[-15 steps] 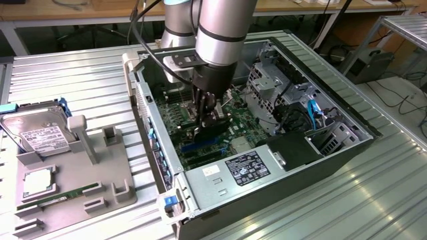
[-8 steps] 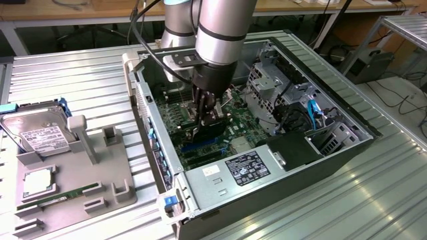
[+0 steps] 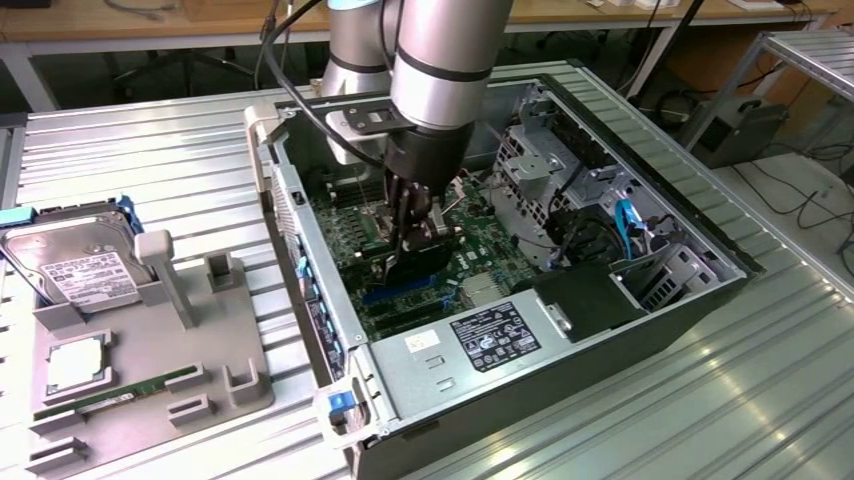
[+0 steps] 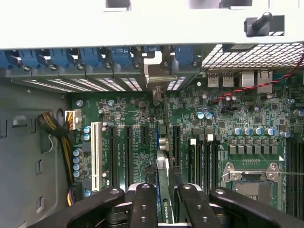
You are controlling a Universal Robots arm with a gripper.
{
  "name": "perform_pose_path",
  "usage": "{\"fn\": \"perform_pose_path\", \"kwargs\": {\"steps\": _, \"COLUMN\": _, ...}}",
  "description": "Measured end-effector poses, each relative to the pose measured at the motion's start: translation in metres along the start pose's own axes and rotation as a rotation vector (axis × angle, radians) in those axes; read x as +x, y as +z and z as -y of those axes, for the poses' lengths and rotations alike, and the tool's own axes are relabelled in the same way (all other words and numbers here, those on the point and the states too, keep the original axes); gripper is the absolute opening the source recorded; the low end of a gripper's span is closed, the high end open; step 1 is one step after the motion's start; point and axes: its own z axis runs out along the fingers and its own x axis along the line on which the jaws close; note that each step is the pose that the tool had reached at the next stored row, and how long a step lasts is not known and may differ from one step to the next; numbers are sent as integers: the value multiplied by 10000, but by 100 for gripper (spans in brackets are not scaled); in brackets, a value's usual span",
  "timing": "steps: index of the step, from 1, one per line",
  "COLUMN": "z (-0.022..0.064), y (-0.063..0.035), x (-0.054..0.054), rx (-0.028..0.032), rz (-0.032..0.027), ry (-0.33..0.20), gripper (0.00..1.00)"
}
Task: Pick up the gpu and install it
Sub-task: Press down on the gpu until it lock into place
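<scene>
Inside the open computer case [image 3: 694, 240], the gripper [image 3: 416, 235] clamped the gpu [image 4: 164, 190] edge-on over the green motherboard [image 4: 228, 118], its bracket end toward the 12 o'clock slot covers [image 4: 95, 83]

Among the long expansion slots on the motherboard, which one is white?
The white slot is the outermost one, nearest the yellow and black cable bundle. The other slots beside it are black.

The arm's thick silver-grey tube links [image 3: 447, 50] are gleaming under the lights, ringed by dark bands. A black cable [image 3: 287, 75] is trailing alongside. Below sits a black wrist block, and the black, screw-studded gripper [image 3: 414, 225] is showing four matte finger bars [image 4: 142, 204].
</scene>
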Motion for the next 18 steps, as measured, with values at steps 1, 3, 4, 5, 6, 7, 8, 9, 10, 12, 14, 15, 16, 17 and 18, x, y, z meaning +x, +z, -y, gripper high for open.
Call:
{"fn": "perform_pose_path", "kwargs": {"steps": 1, "z": 0, "y": 0, "x": -1, "rx": 1, "rz": -1, "ry": -25, "gripper": 31}}
{"fn": "perform_pose_path", "kwargs": {"steps": 3, "z": 0, "y": 0, "x": -7, "rx": 5, "rz": -5, "ry": -88, "gripper": 38}}
{"fn": "perform_pose_path", "kwargs": {"steps": 4, "z": -1, "y": 1, "x": -13, "rx": 6, "rz": -9, "ry": -132, "gripper": 38}}
{"fn": "perform_pose_path", "kwargs": {"steps": 5, "z": 0, "y": 13, "x": -17, "rx": 11, "rz": -10, "ry": -183, "gripper": 44}}
{"fn": "perform_pose_path", "kwargs": {"steps": 6, "z": -1, "y": 27, "x": -20, "rx": 14, "rz": -13, "ry": -234, "gripper": 50}}
{"fn": "perform_pose_path", "kwargs": {"steps": 7, "z": -2, "y": 41, "x": -23, "rx": 17, "rz": -17, "ry": -287, "gripper": 56}}
{"fn": "perform_pose_path", "kwargs": {"steps": 8, "z": -5, "y": 58, "x": -26, "rx": 20, "rz": -21, "ry": -350, "gripper": 56}}
{"fn": "perform_pose_path", "kwargs": {"steps": 9, "z": -8, "y": 73, "x": -29, "rx": 22, "rz": -25, "ry": -403, "gripper": 56}}
{"fn": "perform_pose_path", "kwargs": {"steps": 10, "z": -11, "y": 91, "x": -31, "rx": 24, "rz": -29, "ry": -462, "gripper": 56}}
{"fn": "perform_pose_path", "kwargs": {"steps": 12, "z": -21, "y": 129, "x": -36, "rx": 29, "rz": -36, "ry": -584, "gripper": 56}}
{"fn": "perform_pose_path", "kwargs": {"steps": 14, "z": -30, "y": 178, "x": -41, "rx": 36, "rz": -40, "ry": -711, "gripper": 56}}
{"fn": "perform_pose_path", "kwargs": {"steps": 15, "z": -30, "y": 202, "x": -45, "rx": 38, "rz": -40, "ry": -753, "gripper": 56}}
{"fn": "perform_pose_path", "kwargs": {"steps": 16, "z": -29, "y": 217, "x": -46, "rx": 40, "rz": -39, "ry": -768, "gripper": 56}}
{"fn": "perform_pose_path", "kwargs": {"steps": 17, "z": -28, "y": 233, "x": -48, "rx": 42, "rz": -37, "ry": -775, "gripper": 56}}
{"fn": "perform_pose_path", "kwargs": {"steps": 18, "z": -27, "y": 245, "x": -50, "rx": 44, "rz": -36, "ry": -778, "gripper": 56}}
